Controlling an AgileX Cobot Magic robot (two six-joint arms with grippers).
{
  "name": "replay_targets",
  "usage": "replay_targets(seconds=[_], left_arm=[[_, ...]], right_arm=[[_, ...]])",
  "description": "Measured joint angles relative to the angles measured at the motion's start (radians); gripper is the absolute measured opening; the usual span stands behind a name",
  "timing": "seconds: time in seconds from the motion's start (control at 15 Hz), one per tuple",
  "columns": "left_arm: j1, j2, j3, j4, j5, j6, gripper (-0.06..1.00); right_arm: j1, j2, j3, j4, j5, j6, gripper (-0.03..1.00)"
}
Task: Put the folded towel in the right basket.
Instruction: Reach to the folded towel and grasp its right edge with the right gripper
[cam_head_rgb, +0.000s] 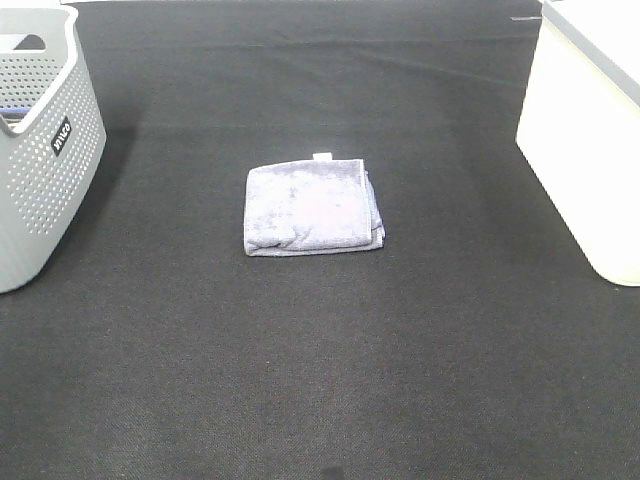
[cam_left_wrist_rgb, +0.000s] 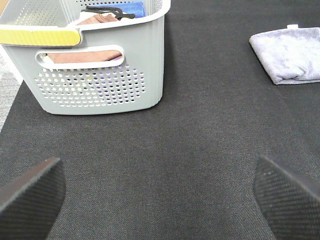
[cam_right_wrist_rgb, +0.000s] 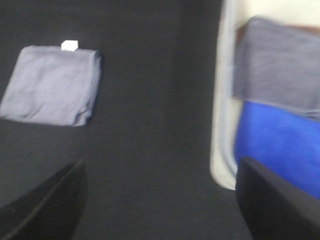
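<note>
Dark fingers frame both wrist views: your left gripper (cam_left_wrist_rgb: 160, 202) and right gripper (cam_right_wrist_rgb: 160, 207) each stand with jaws wide apart, holding nothing, above the black tabletop (cam_head_rgb: 320, 400). The folded towel (cam_head_rgb: 313, 208), pale lilac with a small white tag (cam_head_rgb: 322, 156) on its far side, lies flat at the middle of the tabletop, well apart from both baskets. The white right basket (cam_head_rgb: 585, 130) sits at the right edge toward the far corner, and the blurred right wrist view shows a grey cloth (cam_right_wrist_rgb: 277, 70) and a blue cloth (cam_right_wrist_rgb: 280, 145) already in it. A grey perforated basket (cam_head_rgb: 45, 150) stands at the left edge. Expect the towel to be light, soft and limp, likely to sag or unfold. Pinch through all the layers where they stack on its right side, nearest your right arm.
</note>
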Motion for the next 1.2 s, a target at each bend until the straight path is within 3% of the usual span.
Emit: replay_targets(seconds=[0.2, 0.47, 0.73, 1.0, 1.2], left_arm=[[0.0, 0.0, 0.0, 0.0, 0.0, 0.0, 0.97], [0.0, 0.0, 0.0, 0.0, 0.0, 0.0, 0.97], [0.0, 0.0, 0.0, 0.0, 0.0, 0.0, 0.97], [0.0, 0.0, 0.0, 0.0, 0.0, 0.0, 0.97], [0.0, 0.0, 0.0, 0.0, 0.0, 0.0, 0.97]], right_arm=[[0.003, 0.235, -0.204, 0.103, 0.092, -0.041, 0.77], [0.113, 0.502, -0.43, 0.1, 0.105, -0.049, 0.77], [0.173, 0.701, -0.567, 0.141, 0.121, -0.032, 0.77], [0.173, 0.918, -0.674, 0.261, 0.207, -0.03, 0.76], [0.173, 1.055, -0.737, 0.291, 0.225, -0.03, 0.76]])
